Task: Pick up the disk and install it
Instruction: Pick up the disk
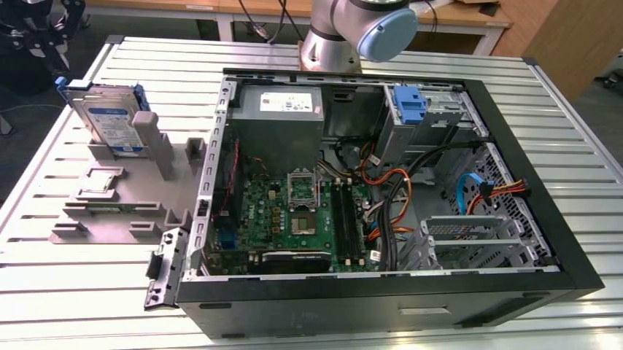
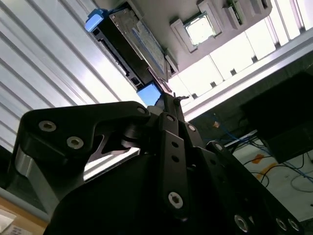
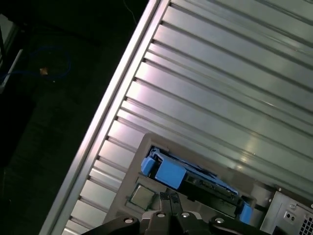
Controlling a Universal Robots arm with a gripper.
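Exterior view: the disk (image 1: 109, 120) stands upright in a grey holder (image 1: 146, 138) on the table (image 1: 58, 292), beside the open case (image 1: 574, 255) holding a bare bracket (image 1: 413, 102); second wrist view: the claw (image 2: 168, 98) hangs near the disk, gripping nothing — it is fully shut. First wrist view: a skewed approach might catch the blue rail (image 3: 171, 174) and wedge the disk in the holder.

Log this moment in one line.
gripper: shut, empty, near disk | disk: upright in gray stand, not gripped | computer case: open
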